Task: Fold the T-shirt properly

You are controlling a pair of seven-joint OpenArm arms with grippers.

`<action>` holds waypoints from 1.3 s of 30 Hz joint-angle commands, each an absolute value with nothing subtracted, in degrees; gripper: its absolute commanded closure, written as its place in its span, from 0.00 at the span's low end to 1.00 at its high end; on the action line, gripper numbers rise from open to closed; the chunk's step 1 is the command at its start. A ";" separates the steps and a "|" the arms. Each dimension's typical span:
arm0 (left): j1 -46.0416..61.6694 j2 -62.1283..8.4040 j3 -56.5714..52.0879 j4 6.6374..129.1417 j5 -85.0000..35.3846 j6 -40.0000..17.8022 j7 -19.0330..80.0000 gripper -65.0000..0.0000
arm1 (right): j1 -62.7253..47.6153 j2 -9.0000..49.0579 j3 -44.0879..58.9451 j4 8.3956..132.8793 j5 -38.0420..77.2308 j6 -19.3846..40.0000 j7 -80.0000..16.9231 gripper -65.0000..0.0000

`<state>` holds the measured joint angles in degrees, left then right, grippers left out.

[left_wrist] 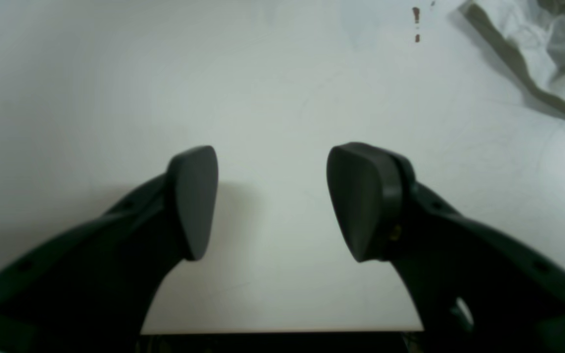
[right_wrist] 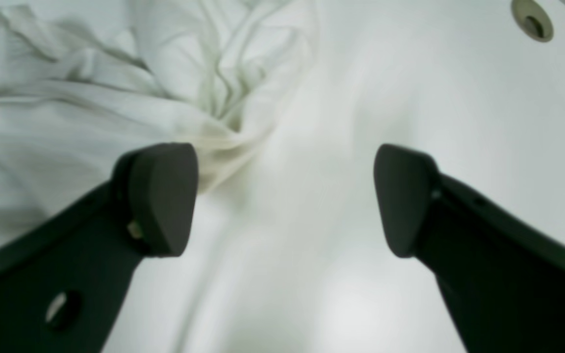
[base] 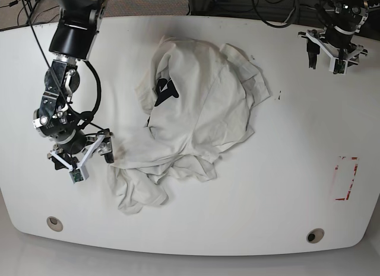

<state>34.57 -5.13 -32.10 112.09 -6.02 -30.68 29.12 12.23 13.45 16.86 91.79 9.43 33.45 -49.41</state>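
Lying crumpled T-shirt (base: 196, 116), white table (base: 285, 187)

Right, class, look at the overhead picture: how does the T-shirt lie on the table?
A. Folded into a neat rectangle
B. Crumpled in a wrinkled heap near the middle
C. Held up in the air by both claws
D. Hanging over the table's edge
B: the T-shirt lies bunched and wrinkled on the table, and both the left claw and the right claw are open and empty.
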 commanded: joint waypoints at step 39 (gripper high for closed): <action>33.54 -5.67 -32.31 112.84 -6.46 -30.55 27.91 0.41 | -4.44 3.82 16.75 99.82 9.98 40.00 -49.10 0.18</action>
